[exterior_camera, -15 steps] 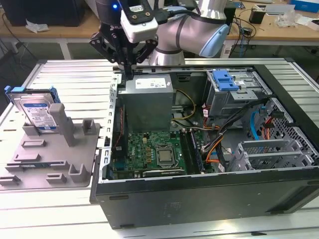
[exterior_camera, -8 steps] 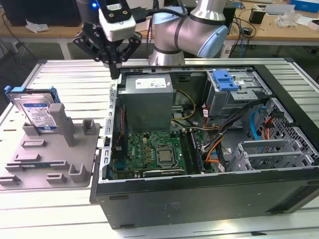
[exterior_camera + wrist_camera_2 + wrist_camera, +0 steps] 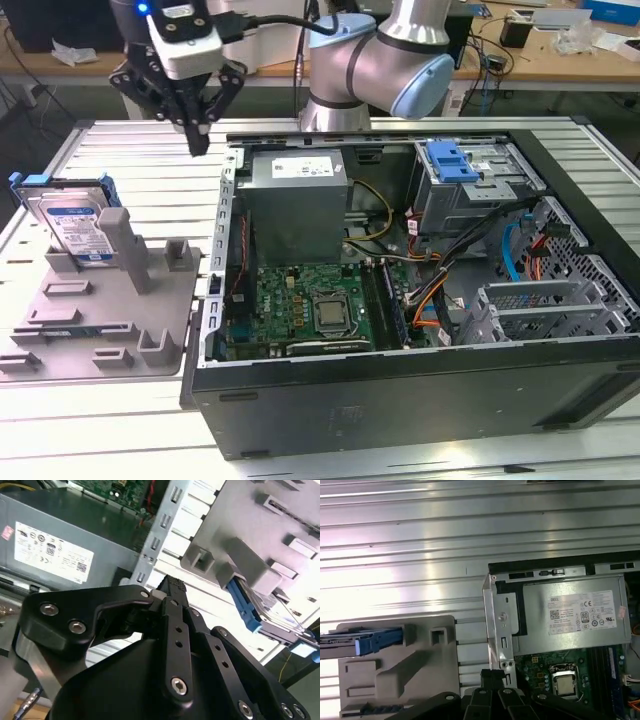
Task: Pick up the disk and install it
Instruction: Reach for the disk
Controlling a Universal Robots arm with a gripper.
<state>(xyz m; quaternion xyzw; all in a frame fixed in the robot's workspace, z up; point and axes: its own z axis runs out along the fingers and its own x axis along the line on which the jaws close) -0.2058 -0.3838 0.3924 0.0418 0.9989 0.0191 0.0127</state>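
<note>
One disk (image 3: pixel 72 225), well apart from pincer (image 3: pixel 198 143)

A table (image 3: pixel 120 150) of ribbed aluminium slats carries everything. Two things lie directly on it. A grey moulded holder (image 3: pixel 100 330) sits flat toward the exterior view's left. Just beside it, an open black PC case (image 3: pixel 400 400) lies on its side, taking the middle and the exterior view's right. In the first wrist view a narrow strip of slats separates holder (image 3: pixel 410 675) and case (image 3: pixel 502 620).
</note>
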